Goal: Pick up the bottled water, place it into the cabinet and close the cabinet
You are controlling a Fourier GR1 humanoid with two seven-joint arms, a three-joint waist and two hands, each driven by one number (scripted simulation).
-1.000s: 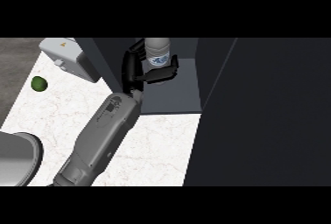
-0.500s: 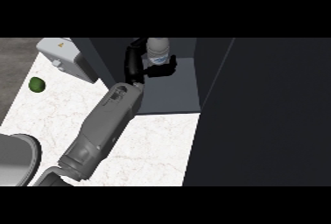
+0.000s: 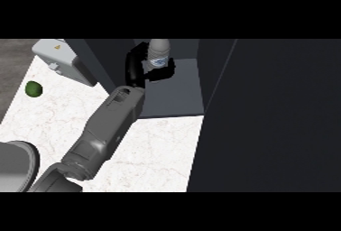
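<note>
Fingers (image 3: 134, 57) of the left hand (image 3: 138, 74) were curled round the bottled water (image 3: 158, 50). The bottle sat in the hand, long axis near upright, inside the open cabinet (image 3: 178, 97) at its rear left. Its door (image 3: 273, 117) apparently stood rightward.

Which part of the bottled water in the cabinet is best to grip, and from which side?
Grip the bottled water on its round body at the label, below the cap, probably from its left through the open front of the cabinet, as the left hand does. It stands upright, so the hand can wrap it.
</note>
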